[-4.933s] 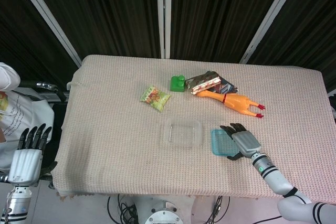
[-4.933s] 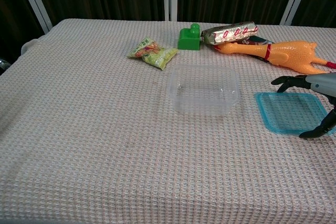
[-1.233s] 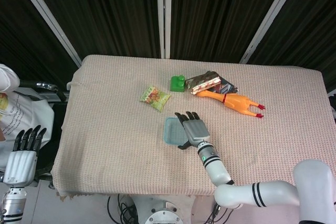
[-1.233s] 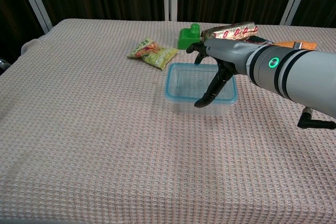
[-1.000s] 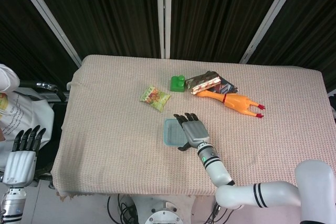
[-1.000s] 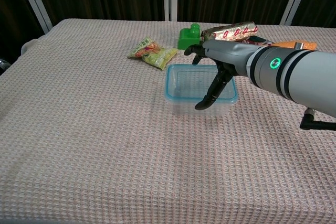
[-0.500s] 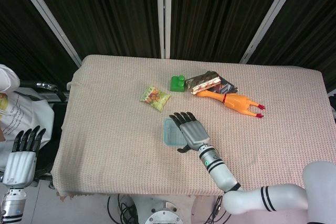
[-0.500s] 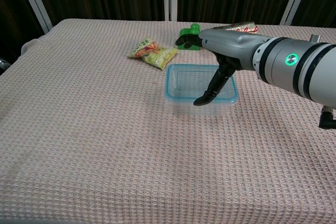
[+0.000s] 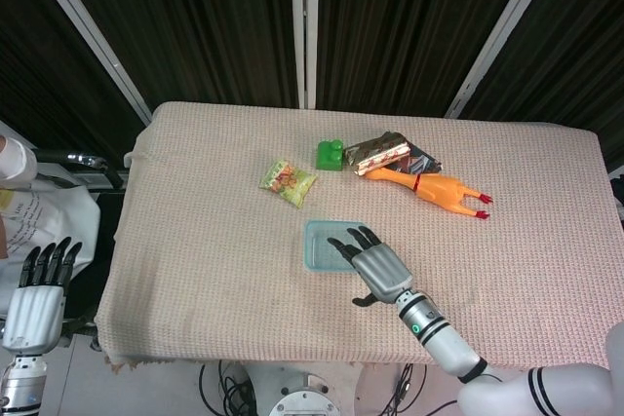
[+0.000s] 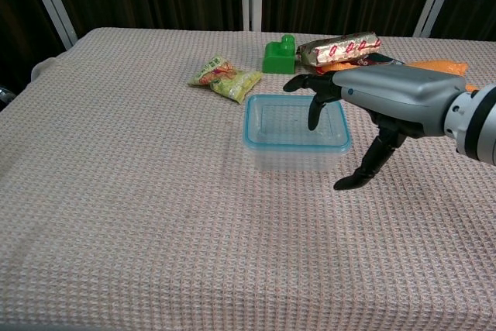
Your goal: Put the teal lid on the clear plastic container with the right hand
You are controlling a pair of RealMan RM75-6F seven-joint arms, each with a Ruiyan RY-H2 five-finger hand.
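The teal lid (image 9: 323, 245) (image 10: 294, 139) lies flat on top of the clear plastic container (image 10: 295, 157) near the middle of the table. My right hand (image 9: 377, 269) (image 10: 385, 103) hovers at the container's right side, holding nothing. Its fingers (image 10: 316, 91) are spread and reach over the lid's far right corner, and the thumb (image 10: 364, 168) points down beside the container, clear of it. My left hand (image 9: 37, 289) hangs off the table's left edge with straight fingers and nothing in it; only the head view shows it.
A green block (image 9: 330, 154) (image 10: 280, 55), a foil wrapper (image 9: 382, 151) (image 10: 341, 49) and an orange rubber chicken (image 9: 436, 188) (image 10: 438, 67) lie behind the container. A green snack packet (image 9: 288, 181) (image 10: 225, 77) lies to its far left.
My right hand has let go of the lid and drawn back to the right and toward the near edge. The lid stays on the container. The left hand has barely moved.
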